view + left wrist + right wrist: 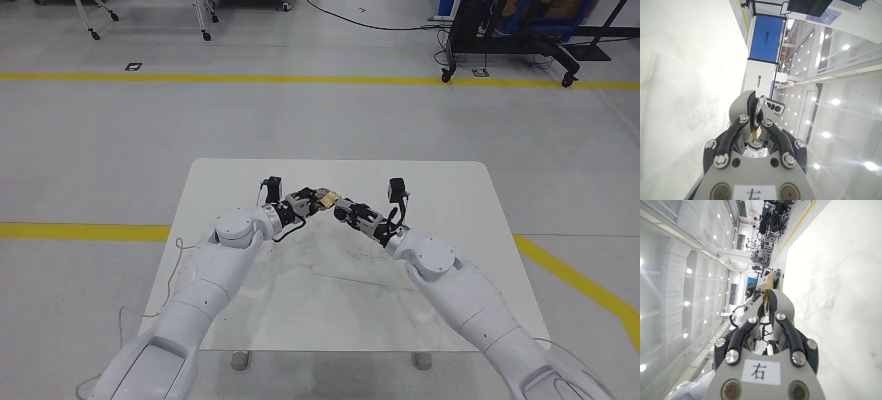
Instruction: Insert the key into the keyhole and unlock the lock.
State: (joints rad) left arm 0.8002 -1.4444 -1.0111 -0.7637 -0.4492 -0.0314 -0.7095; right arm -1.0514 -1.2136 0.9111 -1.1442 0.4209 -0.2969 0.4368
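A brass padlock (327, 200) hangs above the middle of the white table (250, 310), between my two grippers. My left gripper (308, 198) is shut on it. In the left wrist view the silver shackle (761, 104) sits between the fingertips of the left gripper (758, 98), with the brass body (755, 133) below. My right gripper (345, 210) faces it from the other side. In the right wrist view the right gripper (770, 294) is slightly open around the key (766, 300), whose front end meets the padlock (769, 283). Whether the key's blade is inside the keyhole is hidden.
Both grippers are held above the table's far half, well inside its edges. The white tabletop (838, 285) bears faint smudges. Yellow floor lines (320, 78) and wheeled racks (510, 40) lie far beyond the table.
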